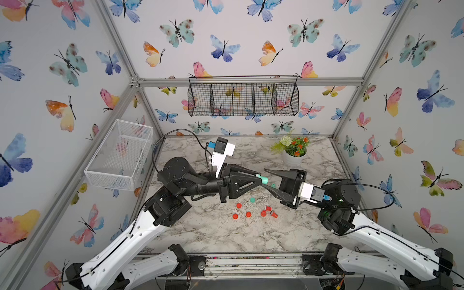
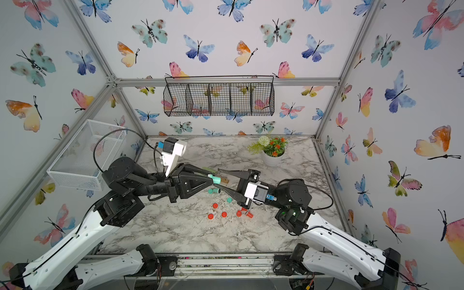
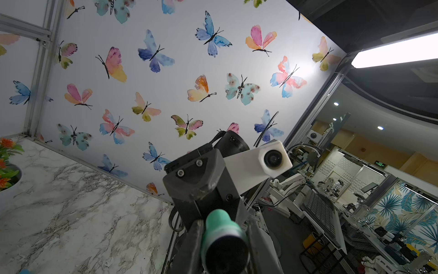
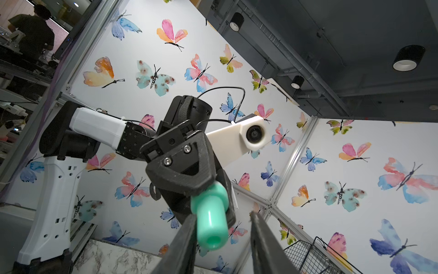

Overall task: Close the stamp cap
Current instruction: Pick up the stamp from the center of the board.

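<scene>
Left fingers (image 4: 180, 176) clamp the teal stamp (image 1: 263, 179) in mid-air, left of and in front of the potted plant (image 1: 294, 150). Right fingers (image 4: 184, 244) stand apart around its free end, holding nothing. I judge an off-centre squeeze could lever it askew or loose.
</scene>
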Robot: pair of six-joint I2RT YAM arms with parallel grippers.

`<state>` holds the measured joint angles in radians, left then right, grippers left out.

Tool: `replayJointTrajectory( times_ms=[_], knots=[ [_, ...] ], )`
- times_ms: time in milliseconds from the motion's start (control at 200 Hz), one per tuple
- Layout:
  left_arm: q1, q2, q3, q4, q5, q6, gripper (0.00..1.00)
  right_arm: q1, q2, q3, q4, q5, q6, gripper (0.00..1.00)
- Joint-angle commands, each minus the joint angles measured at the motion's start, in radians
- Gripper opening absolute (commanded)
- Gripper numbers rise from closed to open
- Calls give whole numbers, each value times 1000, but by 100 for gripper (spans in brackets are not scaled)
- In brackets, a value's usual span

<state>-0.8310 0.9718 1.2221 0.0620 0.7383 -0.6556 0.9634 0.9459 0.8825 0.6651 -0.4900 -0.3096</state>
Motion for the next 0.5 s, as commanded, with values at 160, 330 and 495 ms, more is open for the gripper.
replayJointTrajectory(
  times_ms=[160, 330, 495],
  knots=[
    [3, 23, 16, -4, 21, -9, 20, 3, 11, 36, -18, 7, -28, 31],
    [3, 27, 19, -4, 21, -12, 20, 3, 14, 38, -23, 1, -29, 26],
    [2, 27, 20, -7, 20, -12, 20, 3, 17, 40, -35, 8, -35, 18]
  ],
)
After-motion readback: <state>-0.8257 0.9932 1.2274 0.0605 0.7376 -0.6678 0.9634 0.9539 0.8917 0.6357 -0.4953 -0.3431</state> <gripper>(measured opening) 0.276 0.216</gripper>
